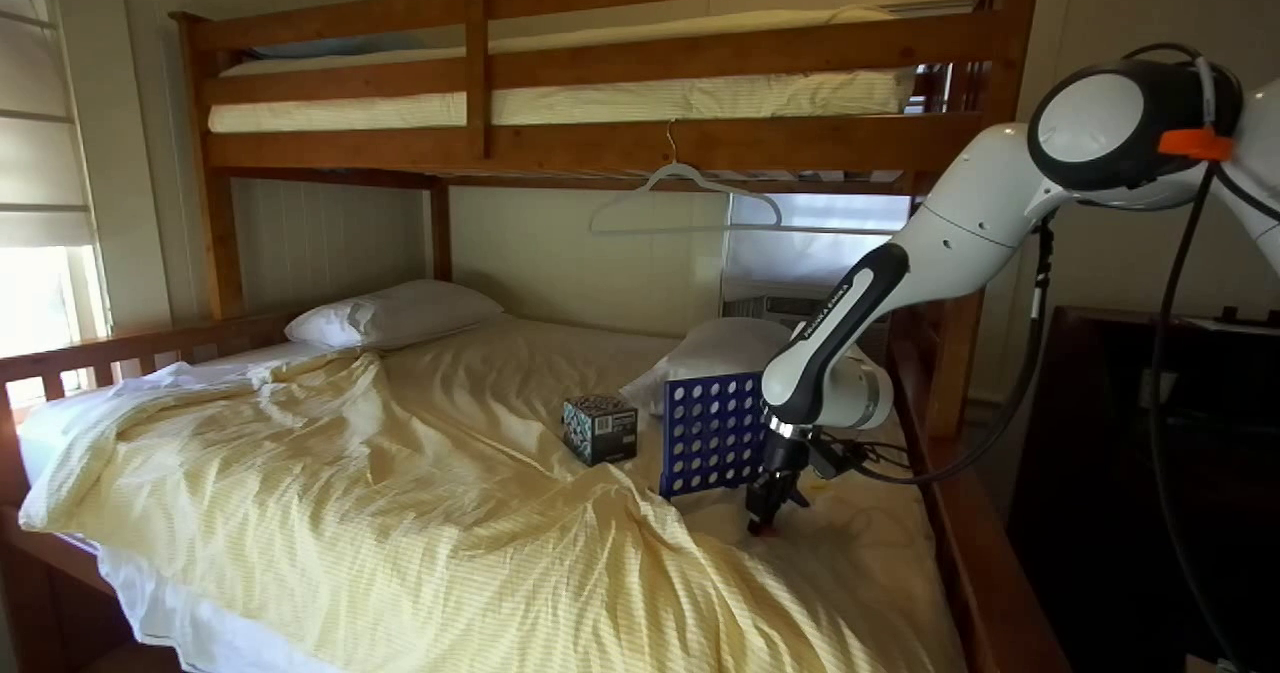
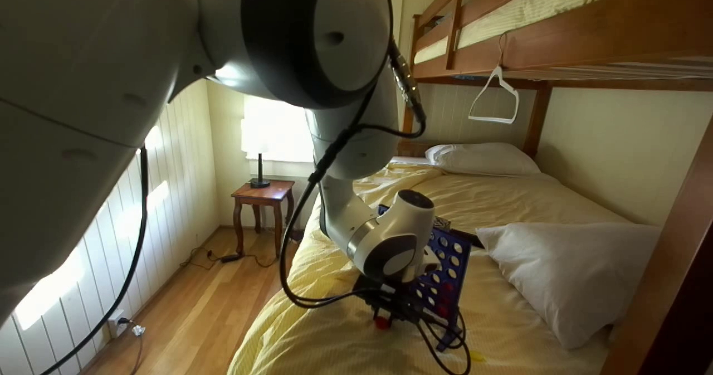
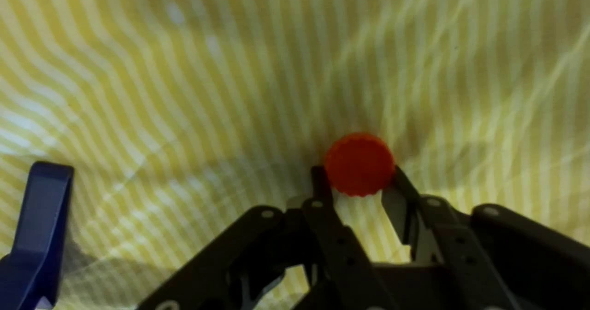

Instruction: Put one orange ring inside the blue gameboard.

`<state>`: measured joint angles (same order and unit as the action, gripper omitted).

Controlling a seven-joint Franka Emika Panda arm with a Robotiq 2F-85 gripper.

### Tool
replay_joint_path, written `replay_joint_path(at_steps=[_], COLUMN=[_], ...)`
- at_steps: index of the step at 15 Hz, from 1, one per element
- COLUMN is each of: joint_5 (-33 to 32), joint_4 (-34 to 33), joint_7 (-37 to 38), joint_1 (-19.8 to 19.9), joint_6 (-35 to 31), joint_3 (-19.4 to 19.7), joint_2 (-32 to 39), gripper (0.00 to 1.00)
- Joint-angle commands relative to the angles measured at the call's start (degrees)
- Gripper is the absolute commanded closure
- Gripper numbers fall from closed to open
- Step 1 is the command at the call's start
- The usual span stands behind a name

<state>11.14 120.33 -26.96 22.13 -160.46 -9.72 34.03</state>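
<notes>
The blue gameboard (image 1: 706, 431) stands upright on the bed in both exterior views, partly hidden by the arm. It also shows in an exterior view (image 2: 458, 263), with red pieces (image 2: 443, 309) seen at its lower part. A blue foot of it (image 3: 39, 236) is at the left edge of the wrist view. The orange ring (image 3: 359, 165) looks like a solid red-orange disc with a ridged edge. My gripper (image 3: 358, 172) is shut on it, one fingertip on each side. The ring shows under the gripper in an exterior view (image 2: 382, 323). It is close to the sheet; contact cannot be told.
A dark patterned box (image 1: 600, 429) stands on the bed beside the gameboard. White pillows (image 1: 395, 315) lie behind, and a rumpled yellow blanket (image 1: 400, 503) covers the front. A yellow piece (image 2: 477, 356) lies on the sheet. A hanger (image 1: 685, 178) hangs from the upper bunk rail.
</notes>
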Motion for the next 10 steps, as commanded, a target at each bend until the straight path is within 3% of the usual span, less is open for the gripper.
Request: replay_joint_path(at_steps=[1,6,10], joint_5=[0.57,1.11,1.06], joint_4=[2.08,9.88,17.71], joint_7=[3.06,8.81,14.27], joint_1=[-0.52,-1.14,-0.89], joint_6=[-1.26,-9.58,-20.49], joint_3=[0.40,1.01,0.97], joint_2=[-2.22,-7.63,-12.63], gripper=[0.91,0.91,0.91])
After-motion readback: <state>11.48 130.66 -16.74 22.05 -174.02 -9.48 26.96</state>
